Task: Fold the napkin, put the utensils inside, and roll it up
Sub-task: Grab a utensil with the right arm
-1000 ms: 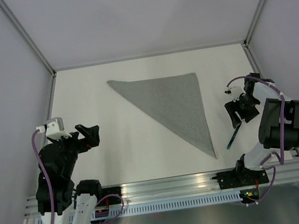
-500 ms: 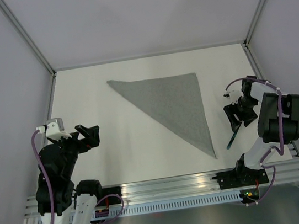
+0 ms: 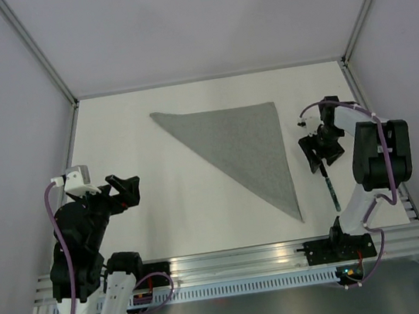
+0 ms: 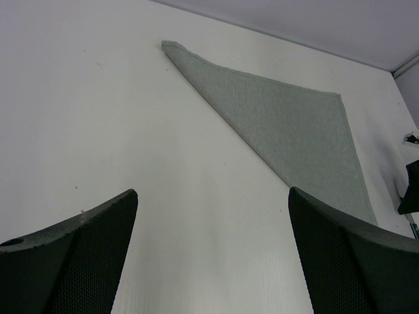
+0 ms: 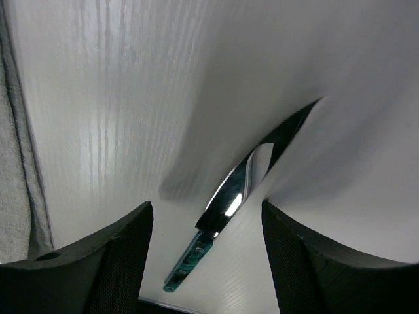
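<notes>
The grey napkin [image 3: 243, 148] lies folded into a triangle in the middle of the table, its long point toward the near edge; it also shows in the left wrist view as napkin [image 4: 288, 124]. One of the utensils, a knife [image 3: 329, 189] with a teal handle and a shiny blade, lies flat just right of the napkin. My right gripper [image 3: 319, 145] hovers open over its far end. In the right wrist view the knife [image 5: 239, 190] runs between the spread fingers of that gripper [image 5: 204, 208], untouched. My left gripper [image 3: 124, 188] stands open and empty at the left.
A white wall closes in the table on each side, with a metal post at the back left corner [image 3: 75, 103] and at the back right corner [image 3: 343, 62]. An aluminium rail [image 3: 240, 260] runs along the near edge between the arm bases.
The right gripper has moved left and away from the near edge. The knife has swung round, its near end now pointing right instead of left. The left arm has stayed still.
</notes>
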### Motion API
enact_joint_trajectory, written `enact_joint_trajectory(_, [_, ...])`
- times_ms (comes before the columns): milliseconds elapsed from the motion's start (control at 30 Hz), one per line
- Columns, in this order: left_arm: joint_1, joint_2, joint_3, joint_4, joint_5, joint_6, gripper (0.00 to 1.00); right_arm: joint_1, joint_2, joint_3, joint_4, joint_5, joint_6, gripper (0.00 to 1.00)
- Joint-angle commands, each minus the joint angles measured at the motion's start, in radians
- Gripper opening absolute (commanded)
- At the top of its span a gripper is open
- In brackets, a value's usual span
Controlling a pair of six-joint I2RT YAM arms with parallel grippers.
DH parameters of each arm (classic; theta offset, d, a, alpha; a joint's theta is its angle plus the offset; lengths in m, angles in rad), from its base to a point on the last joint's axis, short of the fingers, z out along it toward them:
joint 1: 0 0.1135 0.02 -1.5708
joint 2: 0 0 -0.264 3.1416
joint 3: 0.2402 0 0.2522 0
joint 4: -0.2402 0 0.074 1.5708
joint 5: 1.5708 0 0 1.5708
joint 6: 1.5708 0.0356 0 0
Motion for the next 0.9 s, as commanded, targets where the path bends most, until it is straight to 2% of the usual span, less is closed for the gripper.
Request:
enact_joint_trajectory(0, [-0.005,-0.005,-0.010,0.034,-0.008,0.008,1.00,0.021,0.062,0.026,0.082,0.006,0.055,0.73])
enact_joint_trajectory(200, [-0.008,-0.004,-0.010,0.036,-0.008,0.008,1.00,0.041,0.071,0.051,0.083,0.060,0.032,0.72])
enact_joint_trajectory(633, [-0.015,-0.004,-0.011,0.034,-0.014,0.007,1.00,-0.010,-0.176,-0.095,-0.012,0.061,-0.188,0.72])
enact_joint_trajectory(867, [-0.022,-0.007,-0.011,0.034,-0.017,0.005,1.00,-0.021,-0.239,-0.132,-0.056,0.040,-0.260,0.73])
